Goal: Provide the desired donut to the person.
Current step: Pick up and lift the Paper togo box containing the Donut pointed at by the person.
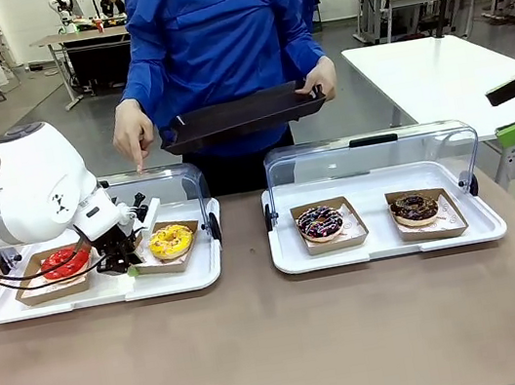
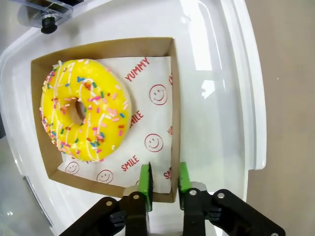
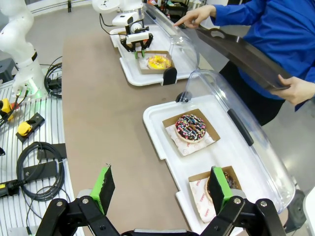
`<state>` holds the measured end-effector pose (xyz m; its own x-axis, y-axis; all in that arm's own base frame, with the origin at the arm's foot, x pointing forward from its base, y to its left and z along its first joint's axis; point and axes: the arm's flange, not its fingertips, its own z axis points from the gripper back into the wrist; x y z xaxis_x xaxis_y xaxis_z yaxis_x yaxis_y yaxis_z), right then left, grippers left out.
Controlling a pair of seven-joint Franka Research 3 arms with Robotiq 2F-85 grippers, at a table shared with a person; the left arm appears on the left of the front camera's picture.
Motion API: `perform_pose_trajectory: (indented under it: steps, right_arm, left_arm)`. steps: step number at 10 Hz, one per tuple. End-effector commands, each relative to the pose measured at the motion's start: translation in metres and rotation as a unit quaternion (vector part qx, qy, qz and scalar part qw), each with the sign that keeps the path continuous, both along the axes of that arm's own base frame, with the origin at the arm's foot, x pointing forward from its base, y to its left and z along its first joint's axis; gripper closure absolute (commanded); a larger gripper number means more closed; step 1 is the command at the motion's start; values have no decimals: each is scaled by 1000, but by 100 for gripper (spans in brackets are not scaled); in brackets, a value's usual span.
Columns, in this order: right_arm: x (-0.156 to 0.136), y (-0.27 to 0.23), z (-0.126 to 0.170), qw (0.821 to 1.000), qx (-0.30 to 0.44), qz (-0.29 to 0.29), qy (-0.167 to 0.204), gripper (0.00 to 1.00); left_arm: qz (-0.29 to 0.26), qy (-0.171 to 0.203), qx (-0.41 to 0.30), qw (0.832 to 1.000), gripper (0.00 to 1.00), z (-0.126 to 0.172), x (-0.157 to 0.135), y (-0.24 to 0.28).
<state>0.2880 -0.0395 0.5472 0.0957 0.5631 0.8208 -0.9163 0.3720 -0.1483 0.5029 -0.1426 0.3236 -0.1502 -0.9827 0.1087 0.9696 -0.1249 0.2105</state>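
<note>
Left wrist view: left gripper (image 2: 164, 179) straddles the box (image 2: 98, 49) wall, pads nearly together, pinch uncertain. The yellow donut (image 2: 83, 110) lies in that box at the tray's (image 1: 97, 296) right end. Clamp cardboard only, then lift level.

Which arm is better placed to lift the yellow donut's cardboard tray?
Left. The left end effector straddles a wall of the cardboard tray holding the yellow donut, which the person's hand points toward. The right end effector hangs open, far off to the side.
</note>
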Motion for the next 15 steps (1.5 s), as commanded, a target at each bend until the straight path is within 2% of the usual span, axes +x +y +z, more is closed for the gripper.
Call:
perform_pose_trajectory:
  steps: [1, 3, 5, 7, 8, 9, 11, 12, 13, 15]
  right_arm:
    - [3, 0, -1, 1000, 9, 8, -5, 0]
    - [3, 0, -1, 1000, 9, 8, -5, 0]
    - [3, 0, -1, 1000, 9, 8, -5, 0]
    - [3, 0, -1, 1000, 9, 8, -5, 0]
    - [3, 0, -1, 1000, 9, 8, -5, 0]
    - [3, 0, -1, 1000, 9, 8, -5, 0]
    - [3, 0, -1, 1000, 9, 8, -5, 0]
    - [3, 0, -1, 1000, 9, 8, -5, 0]
    - [3, 0, -1, 1000, 9, 8, -5, 0]
    - [3, 0, -1, 1000, 9, 8, -5, 0]
  left_arm:
    - [-11, -1, -1, 1000, 100, -3, 5, 2]
    - [-13, -9, 1, 1000, 100, 3, -3, 4]
    - [-41, -37, 21, 998, 100, 24, -51, 4]
    - [-70, -64, 4, 996, 100, 54, -104, 23]
    - [-104, -69, -6, 992, 100, 73, -134, 38]
    - [-105, -55, -19, 993, 100, 92, -157, 50]
    - [-73, -72, -63, 993, 100, 145, -197, 68]
    - [-64, -68, -90, 992, 100, 178, -213, 76]
    - [-64, -64, -86, 992, 100, 199, -217, 81]
    - [-65, -76, -95, 990, 100, 224, -221, 80]
